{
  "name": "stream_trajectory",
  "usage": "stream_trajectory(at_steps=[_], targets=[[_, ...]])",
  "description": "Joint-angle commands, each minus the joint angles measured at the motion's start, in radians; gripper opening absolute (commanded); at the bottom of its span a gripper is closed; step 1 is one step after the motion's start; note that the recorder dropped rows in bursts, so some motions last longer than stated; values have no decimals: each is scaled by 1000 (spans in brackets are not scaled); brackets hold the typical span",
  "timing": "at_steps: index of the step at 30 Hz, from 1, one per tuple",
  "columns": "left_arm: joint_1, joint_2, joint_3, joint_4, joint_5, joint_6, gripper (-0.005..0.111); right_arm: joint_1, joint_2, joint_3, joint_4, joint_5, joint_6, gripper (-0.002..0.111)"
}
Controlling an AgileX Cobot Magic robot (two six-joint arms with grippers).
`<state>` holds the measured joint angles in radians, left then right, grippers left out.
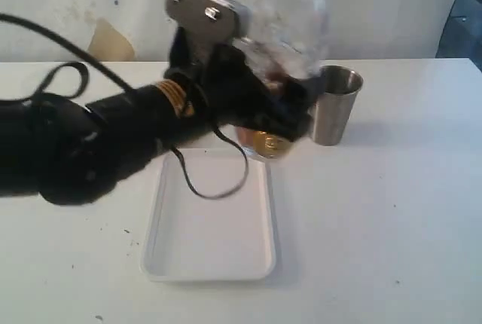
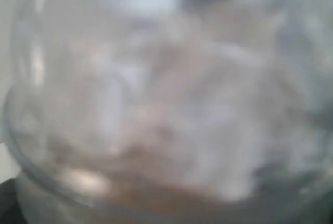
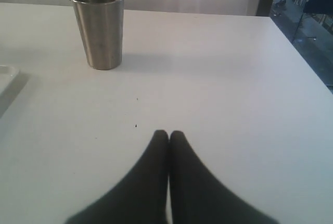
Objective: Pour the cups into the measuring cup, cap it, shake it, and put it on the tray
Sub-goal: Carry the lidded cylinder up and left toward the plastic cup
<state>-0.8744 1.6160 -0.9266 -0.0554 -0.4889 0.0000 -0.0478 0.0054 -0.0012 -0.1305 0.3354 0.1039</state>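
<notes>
White table (image 1: 392, 211). White tray (image 1: 207, 241) lies near-centre, nothing on it. Left gripper (image 1: 275, 87) clamps the measuring cup (image 1: 290, 26), which is lifted over the tray's far end; cup blurred, brownish contents inside. Steel tumbler (image 1: 335, 105) stands upright on the table just right of it. Right gripper (image 3: 168, 138) has its fingers pressed together, holding nothing, low over bare table nearer than the tumbler.
</notes>
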Motion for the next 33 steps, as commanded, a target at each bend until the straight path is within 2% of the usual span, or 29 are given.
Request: stream_trajectory(at_steps=[1,2,4,5,6,8,9,10,12,13,14,15,16,18,19,20,21,23,24,25,26,28,29,31,33], targets=[[-20,-53,-11,530,-34,-356,0,5,-5,1,2,0,5,0],[-20,-53,-11,475,-25,-319,0,7,-5,1,2,0,4,0],[29,-49,-11,161,-26,-151,0,7,-5,1,2,0,4,0],[48,-44,-11,100,-41,-136,0,7,-5,1,2,0,4,0],[52,-46,-11,137,-43,-187,0,7,-5,1,2,0,4,0],[20,-69,-11,457,-72,-370,0,7,-5,1,2,0,4,0],[1,-77,-11,549,-78,-400,0,7,-5,1,2,0,4,0],[-14,-79,-11,530,-61,-349,0,7,-5,1,2,0,4,0],[11,-72,-11,278,-9,-157,0,7,-5,1,2,0,4,0],[41,-62,-11,67,-5,-45,0,7,-5,1,2,0,4,0],[68,-57,-11,7,-5,-21,0,7,-5,1,2,0,4,0],[78,-57,-11,28,4,-40,0,7,-5,1,2,0,4,0],[75,-62,-11,123,18,-126,0,7,-5,1,2,0,4,0],[32,-82,-11,446,12,-315,0,7,-5,1,2,0,4,0],[8,-89,-11,547,-12,-386,0,7,-5,1,2,0,4,0],[-5,-90,-11,561,-20,-386,0,7,-5,1,2,0,4,0],[-15,-90,-11,509,-20,-332,0,7,-5,1,2,0,4,0],[12,-84,-11,271,-8,-155,0,7,-5,1,2,0,4,0],[30,-78,-11,160,-14,-101,0,7,-5,1,2,0,4,0],[44,-74,-11,133,-14,-111,0,7,-5,1,2,0,4,0],[46,-74,-11,175,-14,-158,0,7,-5,1,2,0,4,0],[15,-80,-11,436,-19,-302,0,7,-5,1,2,0,4,0],[-2,-84,-11,515,-37,-343,0,7,-5,1,2,0,4,0],[-11,-80,-11,441,-37,-276,0,7,-5,1,2,0,4,0],[23,-69,-11,235,-35,-167,0,7,-5,1,2,0,4,0]])
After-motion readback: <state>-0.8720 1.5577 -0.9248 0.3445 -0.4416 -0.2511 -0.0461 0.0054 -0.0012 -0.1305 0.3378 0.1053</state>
